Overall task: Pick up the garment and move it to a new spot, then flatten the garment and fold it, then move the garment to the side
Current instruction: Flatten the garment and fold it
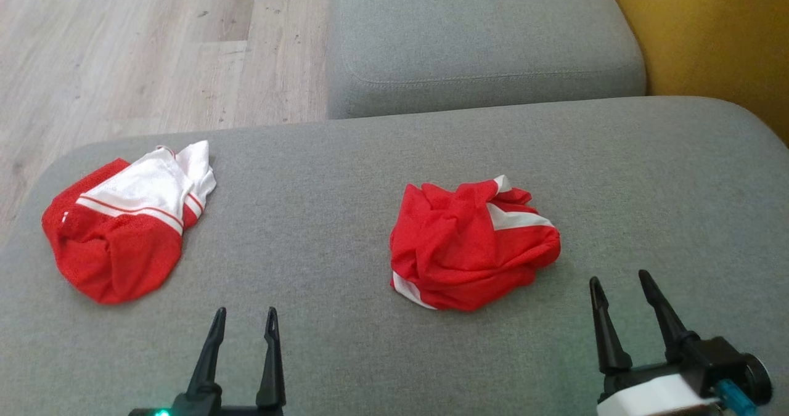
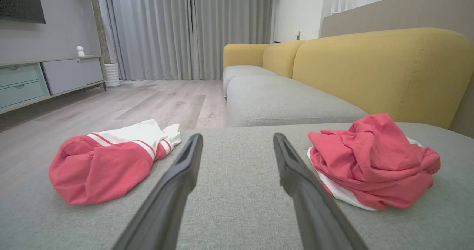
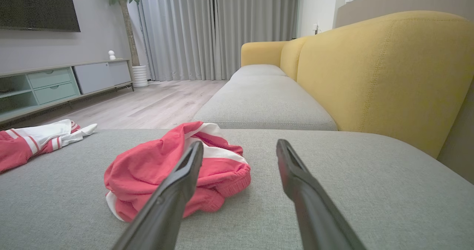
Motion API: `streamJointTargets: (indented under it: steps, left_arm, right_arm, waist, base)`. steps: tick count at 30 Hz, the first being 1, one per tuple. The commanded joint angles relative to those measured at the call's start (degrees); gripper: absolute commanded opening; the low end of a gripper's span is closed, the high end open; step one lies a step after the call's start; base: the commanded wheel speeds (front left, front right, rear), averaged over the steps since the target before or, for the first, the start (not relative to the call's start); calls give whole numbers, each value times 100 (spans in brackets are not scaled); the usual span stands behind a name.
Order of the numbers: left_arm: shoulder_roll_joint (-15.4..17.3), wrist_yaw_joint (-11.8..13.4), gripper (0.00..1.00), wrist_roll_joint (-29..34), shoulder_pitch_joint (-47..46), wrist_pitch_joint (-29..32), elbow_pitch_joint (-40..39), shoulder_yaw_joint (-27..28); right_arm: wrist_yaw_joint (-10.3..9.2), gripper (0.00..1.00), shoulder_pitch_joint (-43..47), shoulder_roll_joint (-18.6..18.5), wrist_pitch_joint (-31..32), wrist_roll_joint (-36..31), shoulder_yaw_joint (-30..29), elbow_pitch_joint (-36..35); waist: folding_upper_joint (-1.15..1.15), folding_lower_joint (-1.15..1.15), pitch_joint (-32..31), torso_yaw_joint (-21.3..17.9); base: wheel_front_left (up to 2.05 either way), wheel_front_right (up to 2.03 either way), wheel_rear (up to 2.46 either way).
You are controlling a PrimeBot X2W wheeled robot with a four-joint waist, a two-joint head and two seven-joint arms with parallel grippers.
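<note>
A crumpled red garment (image 1: 471, 243) with white stripes lies in a heap near the middle of the grey cushion (image 1: 345, 175). It shows at the right of the left wrist view (image 2: 374, 163) and left of centre in the right wrist view (image 3: 174, 170). A second red and white garment (image 1: 126, 219) lies bunched at the cushion's left edge (image 2: 107, 161) (image 3: 33, 140). My left gripper (image 1: 245, 317) stands open near the front edge, between the two heaps, holding nothing. My right gripper (image 1: 619, 280) stands open just right of the middle garment, also holding nothing.
A second grey seat cushion (image 1: 481, 40) lies beyond, with the yellow sofa back (image 1: 703, 34) at the right. Wooden floor (image 1: 142, 46) lies past the cushion's left edge. A low TV cabinet (image 3: 55, 87) and curtains (image 3: 207, 31) stand far off.
</note>
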Motion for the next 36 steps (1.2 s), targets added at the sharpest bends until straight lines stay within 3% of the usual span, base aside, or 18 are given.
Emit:
streamJointTargets:
  steps: [1,10,34,36]
  left_arm:
    - [-61,-13,100,57,-225,-47,-156,211]
    - [-108,-165,100,167,-329,-47,-116,251]
    - [-123,-232,100,351,-490,-47,-65,201]
    - [-123,-141,100,372,-530,-47,-124,207]
  right_arm:
    - [39,100,-140,-31,-21,10,89,-195]
    - [39,100,-175,-31,-21,57,-100,-240]
    - [39,100,-239,-31,-21,-12,-37,-224]
    - [39,100,-307,-31,-21,62,-51,-136]
  waist:
    - [0,0,6,8]
    - [0,0,46,83]
    - [0,0,202,170]
    - [0,0,292,180]
  base:
    - [0,0,0]
    - [0,0,0]
    - [0,0,0]
    - [0,0,0]
